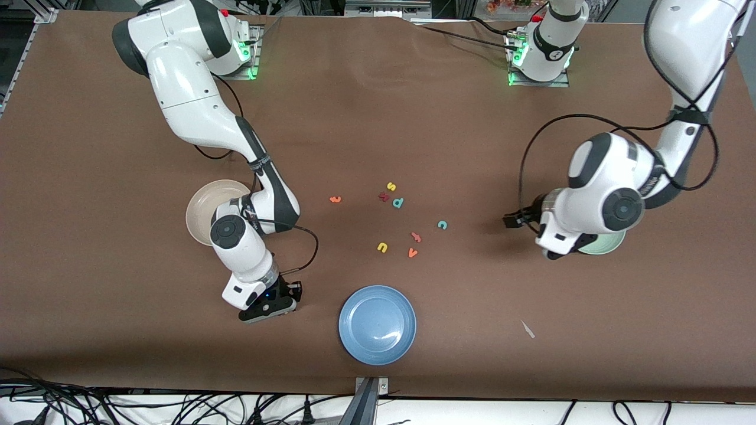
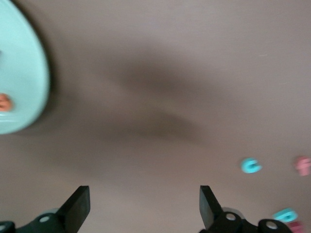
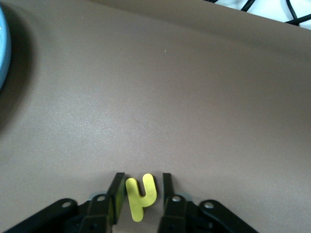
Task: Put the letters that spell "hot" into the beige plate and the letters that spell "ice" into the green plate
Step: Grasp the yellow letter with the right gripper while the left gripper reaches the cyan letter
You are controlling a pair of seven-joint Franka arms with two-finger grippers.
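Observation:
My right gripper (image 3: 142, 178) is low over the table near the blue plate (image 1: 377, 324), closing on a yellow "h" (image 3: 140, 196) that stands between its fingers. In the front view the right hand (image 1: 269, 302) hides that letter. The beige plate (image 1: 204, 203) lies partly under the right arm. My left gripper (image 2: 143, 191) is open and empty over bare table beside the green plate (image 2: 24, 73), which holds an orange letter (image 2: 4, 103). The left hand (image 1: 554, 252) covers most of the green plate (image 1: 608, 243). The teal "c" (image 1: 442, 225) lies mid-table.
Loose mid-table: an orange letter (image 1: 335, 199), yellow "s" (image 1: 391, 186), a dark red letter (image 1: 384, 196), teal "p" (image 1: 398, 202), a pinkish letter (image 1: 416, 237), yellow "u" (image 1: 382, 247), orange "v" (image 1: 412, 252). A white scrap (image 1: 527, 329) lies toward the left arm's end.

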